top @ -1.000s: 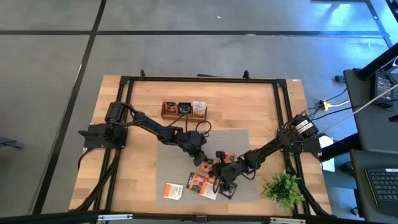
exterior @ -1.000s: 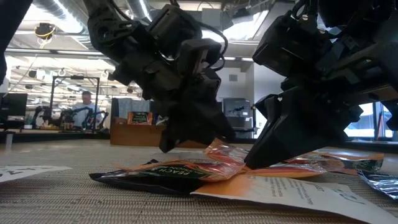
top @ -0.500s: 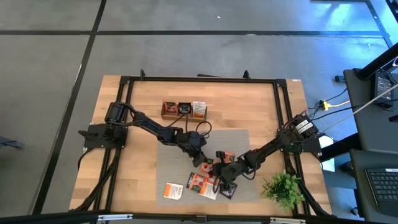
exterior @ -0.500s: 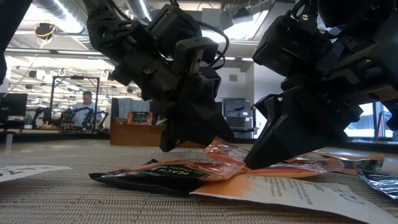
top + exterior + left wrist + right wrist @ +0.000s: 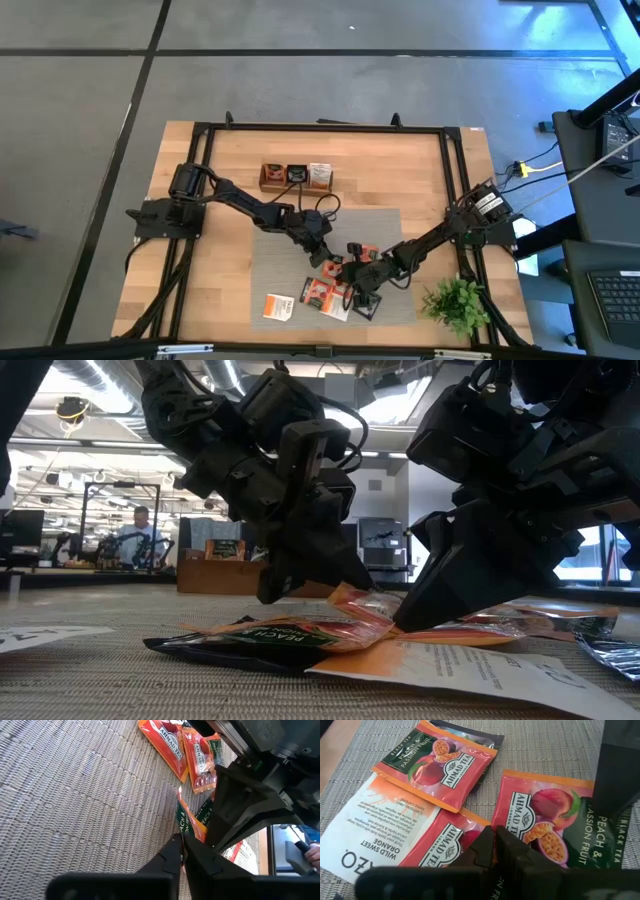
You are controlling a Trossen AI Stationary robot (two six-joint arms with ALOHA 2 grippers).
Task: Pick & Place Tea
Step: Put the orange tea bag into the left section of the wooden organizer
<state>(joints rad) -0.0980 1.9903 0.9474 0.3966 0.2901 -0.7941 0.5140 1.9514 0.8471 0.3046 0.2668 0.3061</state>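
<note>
Several tea sachets (image 5: 338, 285) lie in a loose, overlapping pile on a grey woven mat, most of them orange. One white sachet (image 5: 278, 307) lies apart, nearer the table's near edge. My left gripper (image 5: 326, 258) is down at the pile's far-left side, shut on an orange sachet (image 5: 186, 820). My right gripper (image 5: 358, 272) is down at the pile's right side, close to the left one, shut where two orange sachets (image 5: 540, 827) meet. In the low view the left gripper (image 5: 345, 588) and the right gripper (image 5: 400, 622) nearly touch. My left gripper pinches the orange peach sachet by its edge (image 5: 181, 836) between the two fingers, slanting down from the table's left. The sachet stands tilted up on edge, and its lower part (image 5: 330, 628) rests on the pile. My right gripper pinches an orange sachet at its edge (image 5: 506, 832), slanting down from the table's right. The fingertips hide the place of contact, so I cannot tell whether they hold one sachet or two. The sachet lies on the mat and on the sachets under it.
A brown wooden three-compartment tray (image 5: 297, 176) with sachets standing in it sits toward the far edge. A small green plant (image 5: 455, 300) stands at the near right corner. The grey mat (image 5: 275, 250) has bare room to the left of the pile. A black frame (image 5: 320, 128) borders the table.
My left gripper has closed its fingers in place. It is now shut on the orange sachet. The pile and my right gripper have kept still.
</note>
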